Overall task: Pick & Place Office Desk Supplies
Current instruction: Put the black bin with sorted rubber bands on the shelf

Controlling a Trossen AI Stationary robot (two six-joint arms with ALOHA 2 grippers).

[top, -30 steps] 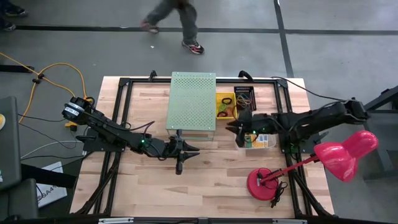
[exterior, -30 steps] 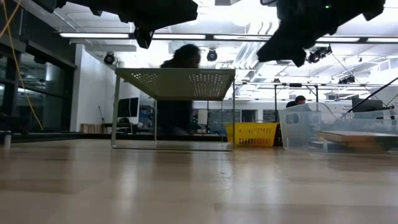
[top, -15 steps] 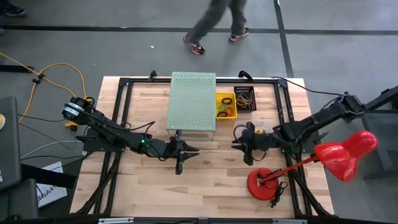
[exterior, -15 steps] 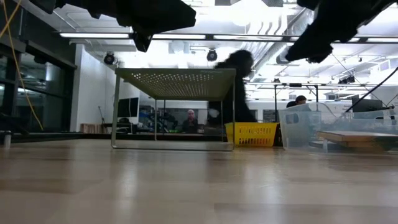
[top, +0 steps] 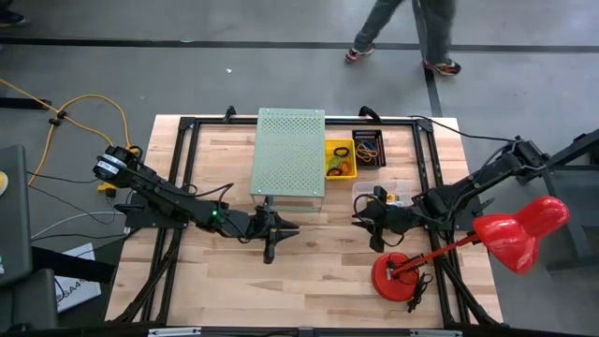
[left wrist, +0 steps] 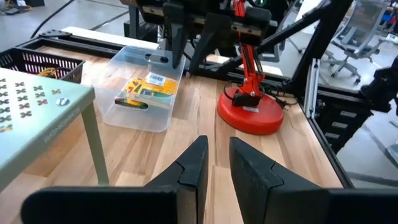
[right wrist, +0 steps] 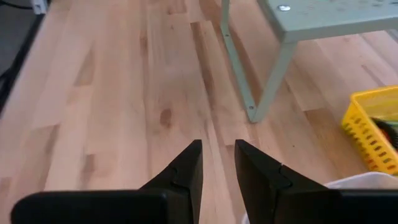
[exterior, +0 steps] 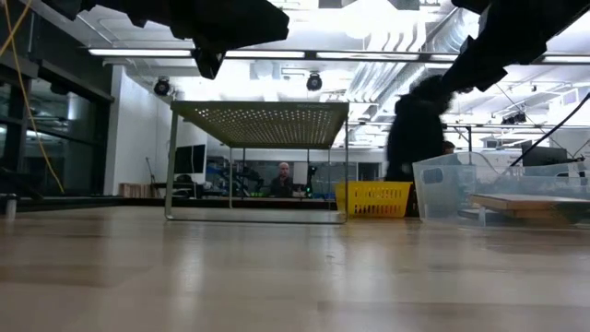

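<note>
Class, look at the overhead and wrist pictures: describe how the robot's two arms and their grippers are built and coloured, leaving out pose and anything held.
Both arms are dark, nearly black, jointed links wrapped with black cables. The left arm carries a small green light near its wrist, and so does the right arm. The left gripper and the right gripper each end in two flat, matte black fingers with angular, wedge-shaped tips.

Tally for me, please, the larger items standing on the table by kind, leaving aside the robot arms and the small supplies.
Yellow basket: 1
Black basket: 1
Clear plastic bin: 1
Pale-green perforated stand: 1
Red desk lamp: 1
Total: 5
</note>
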